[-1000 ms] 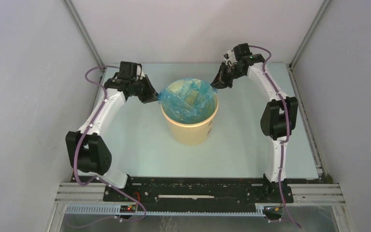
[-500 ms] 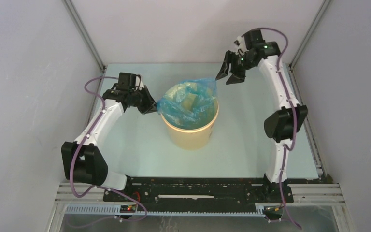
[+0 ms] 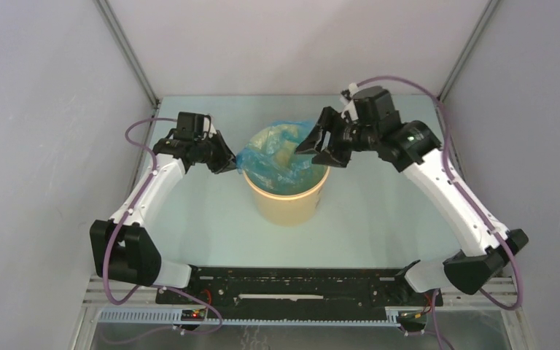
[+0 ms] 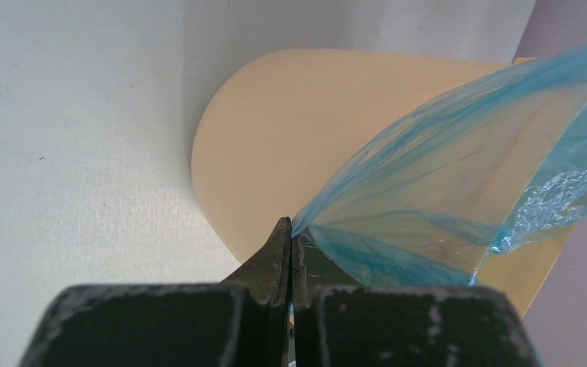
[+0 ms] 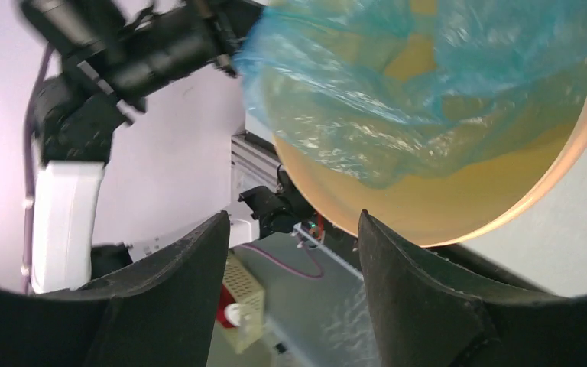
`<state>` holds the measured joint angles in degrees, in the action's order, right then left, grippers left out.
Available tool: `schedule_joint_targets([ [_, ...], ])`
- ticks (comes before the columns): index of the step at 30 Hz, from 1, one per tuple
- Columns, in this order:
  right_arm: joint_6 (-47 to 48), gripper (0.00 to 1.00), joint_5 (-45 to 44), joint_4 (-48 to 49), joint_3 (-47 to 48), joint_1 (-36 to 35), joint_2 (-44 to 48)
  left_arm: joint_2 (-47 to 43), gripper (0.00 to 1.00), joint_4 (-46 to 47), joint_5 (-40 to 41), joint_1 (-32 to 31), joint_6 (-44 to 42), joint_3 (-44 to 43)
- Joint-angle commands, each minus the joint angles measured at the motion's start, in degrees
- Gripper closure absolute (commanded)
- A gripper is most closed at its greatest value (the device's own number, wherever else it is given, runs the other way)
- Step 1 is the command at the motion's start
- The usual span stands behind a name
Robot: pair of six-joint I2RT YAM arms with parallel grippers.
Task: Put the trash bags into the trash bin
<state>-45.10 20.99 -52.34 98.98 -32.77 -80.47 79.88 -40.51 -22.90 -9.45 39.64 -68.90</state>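
Note:
The pale yellow-tan trash bin stands upright mid-table. The light-blue translucent trash bag lies crumpled in its mouth and drapes over the left rim. My left gripper is shut on the bag's left edge just outside the rim. In the left wrist view the closed tips pinch the film stretched in front of the bin. My right gripper hovers open over the bin's right rim, holding nothing. Its wrist view shows the bag and bin rim beyond the open gripper.
The bin stands on a pale green table enclosed by white walls on three sides. The black rail with both arm bases runs along the near edge. The right arm's elbow hangs low at the front right.
My right gripper let go of the bag's right edge, opened, rose to the back right, then swung down and left over the bin's rim. The left gripper kept its hold.

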Motion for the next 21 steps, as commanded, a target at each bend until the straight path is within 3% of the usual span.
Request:
schedule_joint_targets([
  [1,-15.63,0.29,-4.56,6.78,-5.43,-1.42,-2.65,0.06,1.00,1.58,-0.75,-0.13,0.10,-0.08],
  [5,-18.07,0.27,-15.88,0.32,-0.91,-5.25,-6.55,-0.61,1.00,1.66,-0.36,-0.15,0.00,0.24],
  [10,-21.99,0.33,-27.91,-11.57,5.18,-7.47,-12.87,-1.74,1.00,1.94,-0.38,-0.13,-0.15,0.60],
  [14,-23.15,0.42,-31.54,-13.33,6.80,-9.25,-14.17,-2.28,1.00,2.10,-0.46,-0.17,-0.17,0.77],
  [21,-23.03,0.42,-35.26,-13.69,7.43,-9.57,-17.96,-2.33,1.00,2.80,-1.55,-0.17,0.11,0.32],
])
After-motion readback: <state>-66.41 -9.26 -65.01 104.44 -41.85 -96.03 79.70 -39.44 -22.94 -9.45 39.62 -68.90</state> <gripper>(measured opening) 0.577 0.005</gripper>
